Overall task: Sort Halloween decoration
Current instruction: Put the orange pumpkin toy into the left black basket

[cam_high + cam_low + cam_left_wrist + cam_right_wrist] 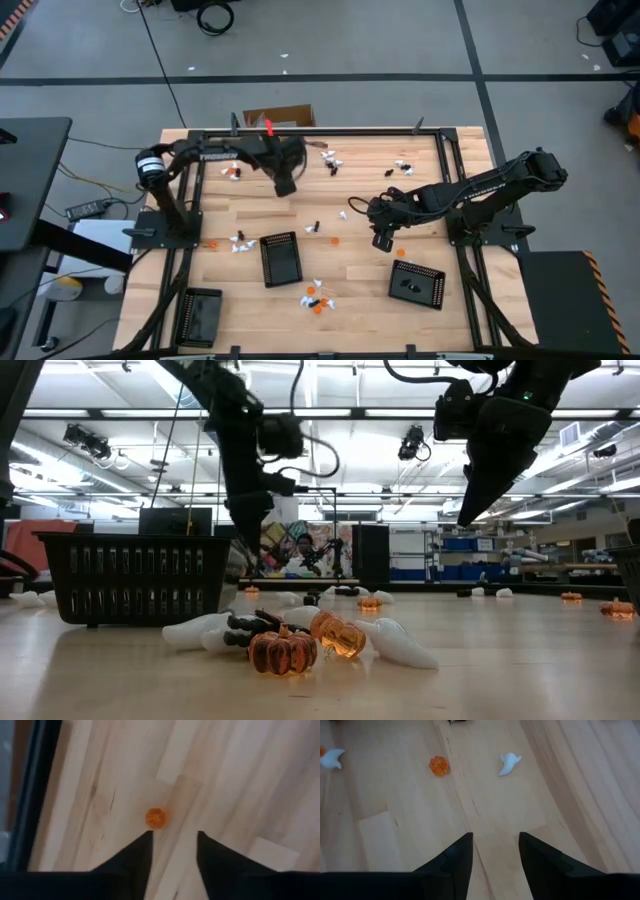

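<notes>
We're in a lab or workshop hall, folks. Low view: long ceiling light strips (120, 415) run across the top, with shelving and blue bins (455, 545) at right of centre, deep in the room. From above, a wooden surface (350, 290) sits in a black frame (320, 131) at centre, on grey concrete floor (350, 40) crossed by dark tape lines, cables (215, 15) coiled at the top edge, a dark desk (30, 180) at left.

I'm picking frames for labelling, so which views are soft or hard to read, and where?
Left wrist view: soft all over, the orange pumpkin a fuzzy blob. Right wrist view: clearer, the white ghost has clean edges. Low view: near pumpkins sharp, both arms dark silhouettes against bright ceiling lights. High view: even light, pieces tiny.
</notes>
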You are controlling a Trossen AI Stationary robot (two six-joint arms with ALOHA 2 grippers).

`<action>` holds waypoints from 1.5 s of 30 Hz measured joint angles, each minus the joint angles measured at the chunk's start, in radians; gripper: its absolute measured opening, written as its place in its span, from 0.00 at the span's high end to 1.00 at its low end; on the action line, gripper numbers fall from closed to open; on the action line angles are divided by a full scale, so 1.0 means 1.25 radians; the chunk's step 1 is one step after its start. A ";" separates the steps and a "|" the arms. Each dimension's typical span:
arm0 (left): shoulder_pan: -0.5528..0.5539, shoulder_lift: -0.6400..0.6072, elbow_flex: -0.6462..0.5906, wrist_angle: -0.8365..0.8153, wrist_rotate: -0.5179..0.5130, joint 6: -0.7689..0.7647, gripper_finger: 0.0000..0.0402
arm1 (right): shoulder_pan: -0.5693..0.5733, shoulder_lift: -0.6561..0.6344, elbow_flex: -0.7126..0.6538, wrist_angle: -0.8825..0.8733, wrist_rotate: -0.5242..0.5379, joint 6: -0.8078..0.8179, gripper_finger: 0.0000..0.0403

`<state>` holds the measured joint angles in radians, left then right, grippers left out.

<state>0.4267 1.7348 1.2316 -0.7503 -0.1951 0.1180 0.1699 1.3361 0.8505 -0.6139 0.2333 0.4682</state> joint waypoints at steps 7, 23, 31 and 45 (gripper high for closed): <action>0.054 0.006 0.001 0.051 0.075 0.016 0.38 | 0.000 0.000 0.000 0.012 0.001 -0.007 0.59; 0.073 0.145 0.001 0.078 0.025 0.023 0.38 | 0.001 0.000 0.000 0.028 0.001 -0.015 0.59; 0.087 0.154 0.003 0.077 0.031 0.016 0.45 | 0.001 0.000 0.000 0.033 0.001 -0.015 0.59; 0.083 0.158 0.001 0.052 0.025 0.020 0.87 | 0.001 0.000 0.000 0.036 0.001 -0.016 0.59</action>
<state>0.5300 1.9320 1.2324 -0.6849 -0.1637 0.1433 0.1715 1.3361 0.8505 -0.5694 0.2340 0.4488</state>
